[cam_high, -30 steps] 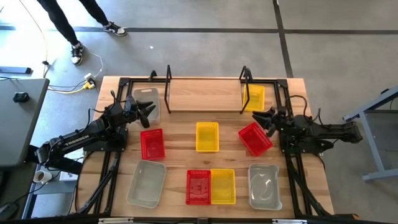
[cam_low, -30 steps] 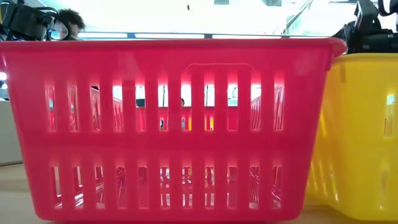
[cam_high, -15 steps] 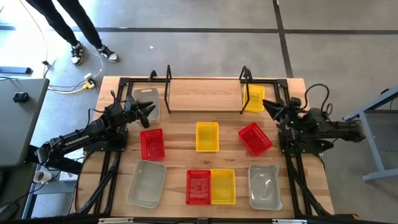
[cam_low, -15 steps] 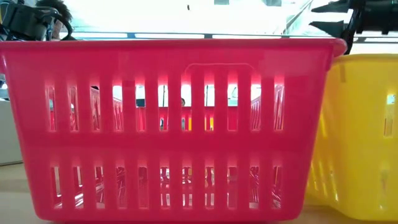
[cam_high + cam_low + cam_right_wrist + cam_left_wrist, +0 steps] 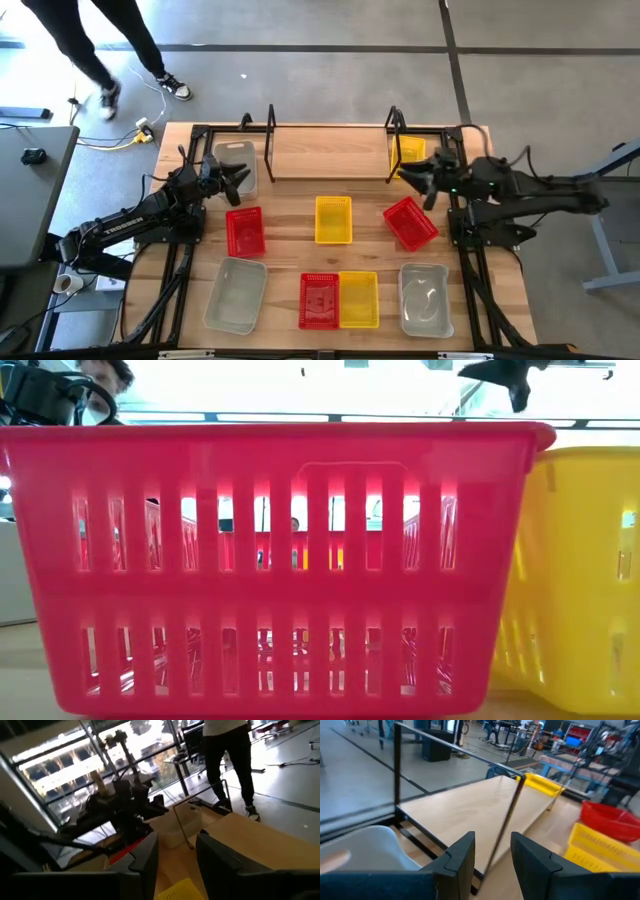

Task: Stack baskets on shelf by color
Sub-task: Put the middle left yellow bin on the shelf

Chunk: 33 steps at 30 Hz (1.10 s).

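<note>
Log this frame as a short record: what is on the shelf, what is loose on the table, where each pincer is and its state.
shelf: empty
loose red baskets: three
loose yellow baskets: three
loose clear baskets: three
left pincer: open, empty, by the shelf's left end
right pincer: open, empty, between the yellow basket by the shelf's right end and a red one
person: walking on the floor beyond the table

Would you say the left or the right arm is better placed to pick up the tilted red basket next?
Right: the right gripper, fingers open, hovers just beside the tilted red basket; the left gripper waits across the table.
</note>
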Motion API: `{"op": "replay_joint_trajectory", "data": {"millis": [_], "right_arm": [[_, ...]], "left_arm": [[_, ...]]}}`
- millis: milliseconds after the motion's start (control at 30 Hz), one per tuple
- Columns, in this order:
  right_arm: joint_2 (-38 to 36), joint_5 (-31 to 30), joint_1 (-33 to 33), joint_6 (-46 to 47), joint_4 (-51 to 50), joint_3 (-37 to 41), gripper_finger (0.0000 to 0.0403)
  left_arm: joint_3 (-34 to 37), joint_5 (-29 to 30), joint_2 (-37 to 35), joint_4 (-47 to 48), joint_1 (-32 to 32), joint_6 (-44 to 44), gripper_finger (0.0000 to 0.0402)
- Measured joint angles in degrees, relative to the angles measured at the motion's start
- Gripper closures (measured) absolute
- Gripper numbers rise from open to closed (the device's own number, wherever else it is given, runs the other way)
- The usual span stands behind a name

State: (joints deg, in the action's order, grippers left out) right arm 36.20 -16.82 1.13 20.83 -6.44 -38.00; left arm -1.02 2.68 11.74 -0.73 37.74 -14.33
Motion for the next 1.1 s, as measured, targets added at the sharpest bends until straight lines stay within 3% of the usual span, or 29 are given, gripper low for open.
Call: {"op": "replay_joint_trajectory", "data": {"millis": [167, 400, 700, 833, 1100], "right_arm": [[9.30, 5.02, 0.00, -3.66, -1.74, -5.76, 0.0286], [19.56, 11.74, 0.04, -9.11, -2.56, -9.85, 0.0285], [29.40, 15.23, 0.04, -9.51, -2.41, -10.42, 0.0248], [33.90, 17.44, 0.31, -13.90, -2.28, -10.42, 0.0231], [43.01, 21.00, 2.38, -17.24, 4.67, -10.42, 0.0235]], "left_arm": [[0.01, -0.66, 0.00, 0.00, 0.00, -4.11, 0.0284], [0.01, -0.64, 0.01, -0.02, 0.01, -16.80, 0.0284], [0.02, -0.54, 0.00, -0.01, 0.00, -18.63, 0.0284], [0.02, -0.55, 0.01, -0.29, 0.00, -23.49, 0.0284], [0.00, -1.06, 0.01, -0.71, 0.00, -27.33, 0.0284]]}}
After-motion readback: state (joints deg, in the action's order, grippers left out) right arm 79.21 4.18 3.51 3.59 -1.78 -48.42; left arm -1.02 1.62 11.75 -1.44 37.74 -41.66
